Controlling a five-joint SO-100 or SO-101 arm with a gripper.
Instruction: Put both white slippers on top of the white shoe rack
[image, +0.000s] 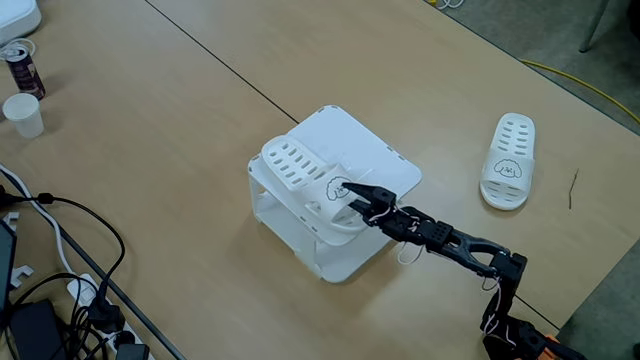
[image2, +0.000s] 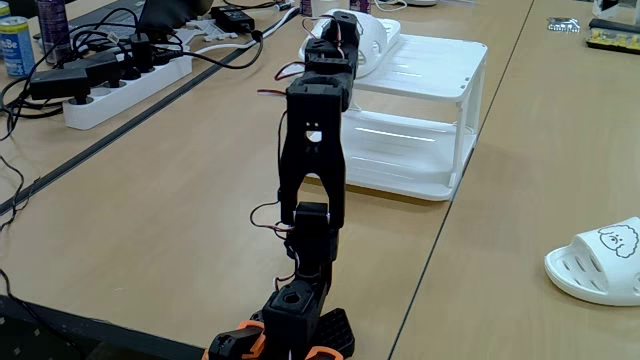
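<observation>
white slippers (image: 312, 176), (image: 508, 160): racked one diagonal, toe toward pincer (image: 362, 196)

Table (image: 180, 150): matt, smooth wood-look laminate. White shoe rack (image: 385, 150) on it: smooth, slightly glossy plastic. White slippers, on the rack (image: 300, 170) and beside it (image: 508, 160): matt perforated plastic. Arm (image2: 313, 150): black matt plastic.

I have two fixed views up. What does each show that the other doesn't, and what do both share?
In a fixed view, the claw sits at the toe strap of the slipper on the rack, and a paper cup stands far left. In a fixed view, the arm's base, a power strip and the lower shelf appear. In both fixed views: the white shoe rack and the second slipper, on the table.
</observation>
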